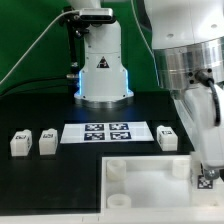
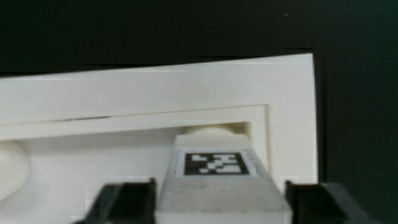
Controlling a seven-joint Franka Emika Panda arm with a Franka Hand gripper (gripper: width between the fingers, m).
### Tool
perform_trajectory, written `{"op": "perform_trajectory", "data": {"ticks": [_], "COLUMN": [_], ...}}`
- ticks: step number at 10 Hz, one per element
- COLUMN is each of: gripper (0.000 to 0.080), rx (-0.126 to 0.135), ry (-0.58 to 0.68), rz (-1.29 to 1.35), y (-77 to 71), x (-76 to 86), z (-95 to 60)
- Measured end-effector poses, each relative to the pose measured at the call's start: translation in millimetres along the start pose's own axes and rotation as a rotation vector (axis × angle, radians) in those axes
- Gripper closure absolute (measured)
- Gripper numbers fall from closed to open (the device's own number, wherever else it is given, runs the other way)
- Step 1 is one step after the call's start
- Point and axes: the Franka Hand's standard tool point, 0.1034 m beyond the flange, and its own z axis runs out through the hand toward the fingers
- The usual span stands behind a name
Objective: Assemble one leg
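My gripper [image 2: 221,205] is shut on a leg [image 2: 217,172], a white block with a black-and-white tag, with both dark fingers [image 2: 125,203] pressed against its sides. The leg stands in a round corner socket [image 2: 214,130] of the large white square panel [image 2: 107,110]. In the exterior view the gripper [image 1: 208,178] is low over the panel's [image 1: 150,185] corner at the exterior view's right, and the held leg [image 1: 207,181] is partly hidden by the hand. Three more legs stand on the black table: two [image 1: 20,142] [image 1: 47,142] at the left and one [image 1: 167,137] at the right.
The marker board [image 1: 108,132] lies flat between the loose legs. A white robot base [image 1: 103,70] with a blue glow stands behind it. Another round socket [image 1: 118,171] shows at the panel's near-left corner.
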Motion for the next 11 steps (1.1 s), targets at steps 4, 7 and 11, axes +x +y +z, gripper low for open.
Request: {"op": "perform_trajectory", "data": {"ticks": [4,7,11], "gripper": [0.0155,0.0151,0.0151], "rx": [-0.019,-0.032,-0.063], "ry": [0.02,0.036,0.06], "rz": [-0.343,-0.663,-1.196], "y": [4.1,4.2,0.1], "x": [2.5,1.5,-0.5], "z": [5.3,4.4,0.1]}}
